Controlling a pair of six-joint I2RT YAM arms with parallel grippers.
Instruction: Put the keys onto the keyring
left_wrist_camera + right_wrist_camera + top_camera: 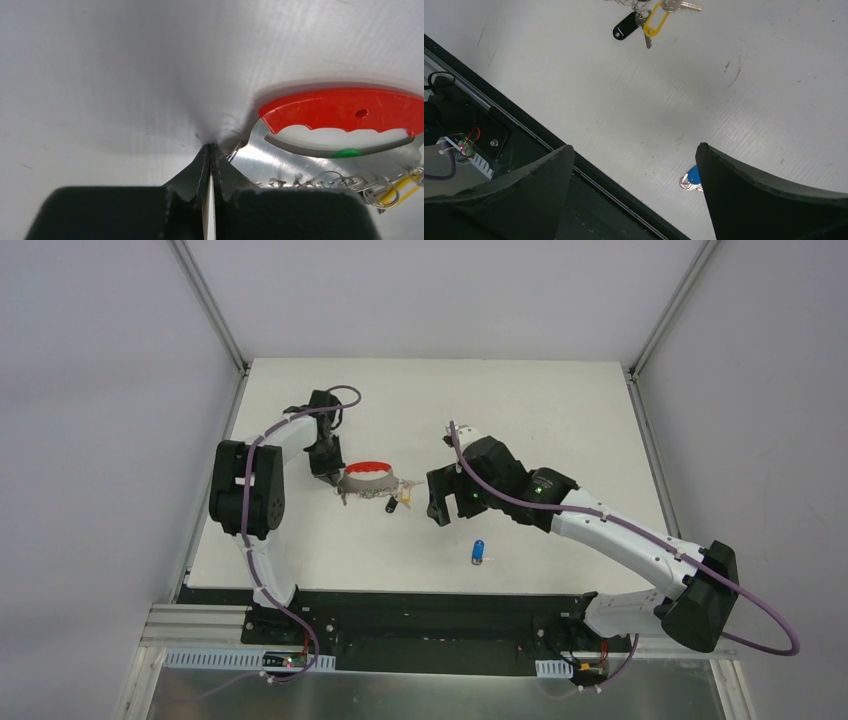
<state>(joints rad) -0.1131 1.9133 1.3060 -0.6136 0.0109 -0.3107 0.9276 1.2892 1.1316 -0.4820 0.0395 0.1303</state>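
Lying on white table (560, 410), keyring (368, 478), blue key (479, 552), grey walls (100, 390)

The keyring (368, 480) lies just right of the left gripper (325, 474) — perhaps touching — a key (479, 552) well before it, rightward.

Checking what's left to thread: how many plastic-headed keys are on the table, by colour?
Bright blue plastic-headed metal key, lying apart from the others: 1
Yellow plastic-headed metal key: 1
Black plastic-headed metal key: 1
Green plastic-headed key: 1
Total: 4
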